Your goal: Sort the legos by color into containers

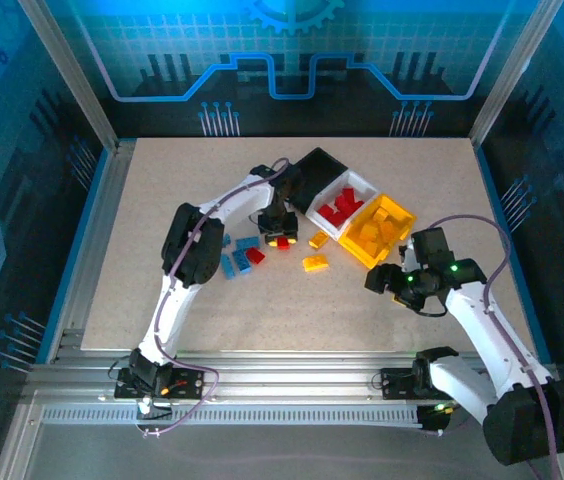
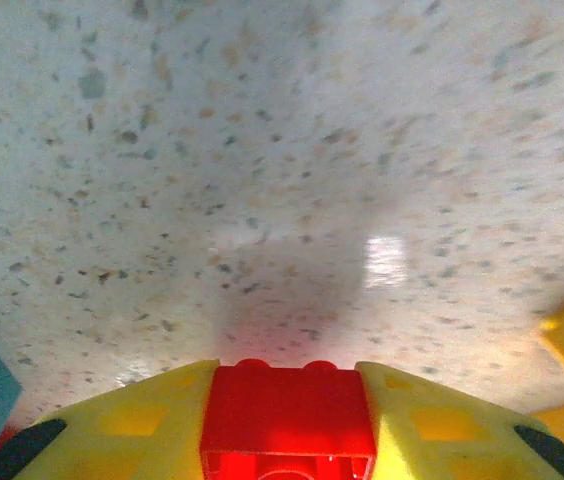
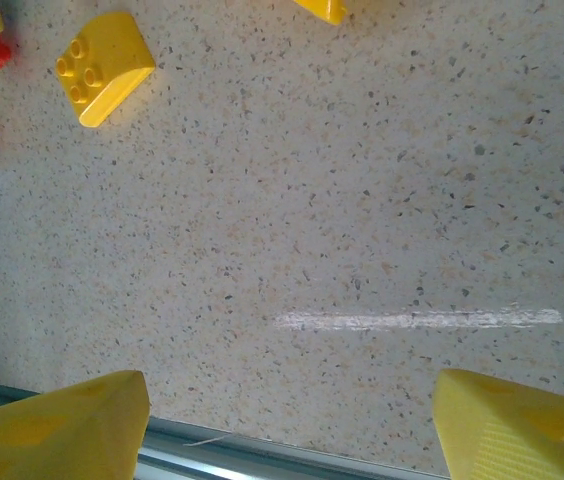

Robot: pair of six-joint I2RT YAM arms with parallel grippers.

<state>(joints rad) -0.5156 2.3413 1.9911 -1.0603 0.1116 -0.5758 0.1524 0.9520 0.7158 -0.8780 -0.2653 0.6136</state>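
- Blue studded plastic bricks (image 1: 234,262) lie loose on the speckled beige tabletop (image 1: 162,180). They are the leftmost of the scattered pieces, and a small red studded brick (image 1: 254,256) sits just beside them on the right.
- Just right of that cluster, the left gripper (image 1: 282,240) points down at the table.
- Its wrist camera shows its yellow fingers (image 2: 132,430) clamped on a red plastic brick (image 2: 287,420), one finger against each side. Whether that brick touches the table cannot be told.
- Two loose yellow bricks (image 1: 318,239) lie between the left gripper and the bins.
- Three joined plastic bins run in a diagonal row:
  - The black bin (image 1: 314,170) is at the far left end.
  - The white bin (image 1: 362,183) in the middle holds red bricks (image 1: 340,210).
  - The yellow bin (image 1: 360,250) at the near right end holds yellow bricks (image 1: 387,228).
- Farthest right, the right gripper (image 1: 384,280) hovers near the yellow bin's near corner.
- From its own wrist camera, its yellow finger pads (image 3: 52,425) stand well apart with bare table between them. A sloped yellow studded brick (image 3: 102,68) lies well ahead, toward the upper left.
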